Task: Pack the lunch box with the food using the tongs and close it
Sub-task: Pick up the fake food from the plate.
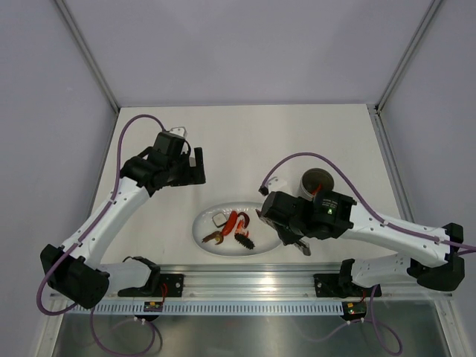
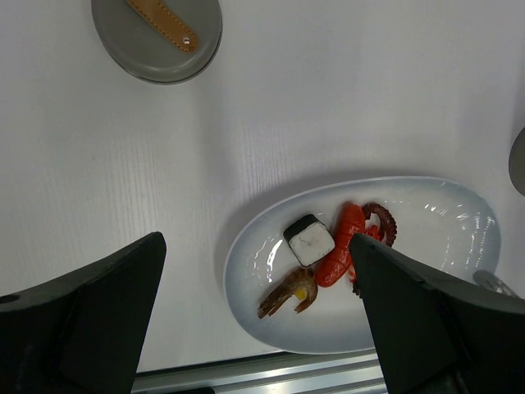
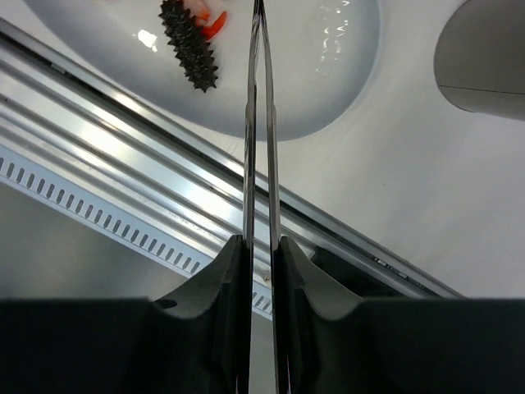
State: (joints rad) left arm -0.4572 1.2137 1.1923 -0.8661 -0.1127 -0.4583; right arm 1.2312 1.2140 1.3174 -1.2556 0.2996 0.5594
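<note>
R gripper (image 3: 261, 250) pinches tongs (image 3: 259, 123), L gripper (image 2: 254, 254) gapes empty; risk: thin tips skid on glossy plate (image 2: 447, 234), flicking food (image 2: 338, 250) off.

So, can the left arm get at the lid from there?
Probably yes: the left gripper is open, and the lid lies alone on the table ahead of it, with nothing in between.

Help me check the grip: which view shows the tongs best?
Right wrist view: the tongs run straight up the frame from the right gripper, arms nearly together over the plate. The top view hides them under the arm; the left wrist view shows none clearly.
</note>
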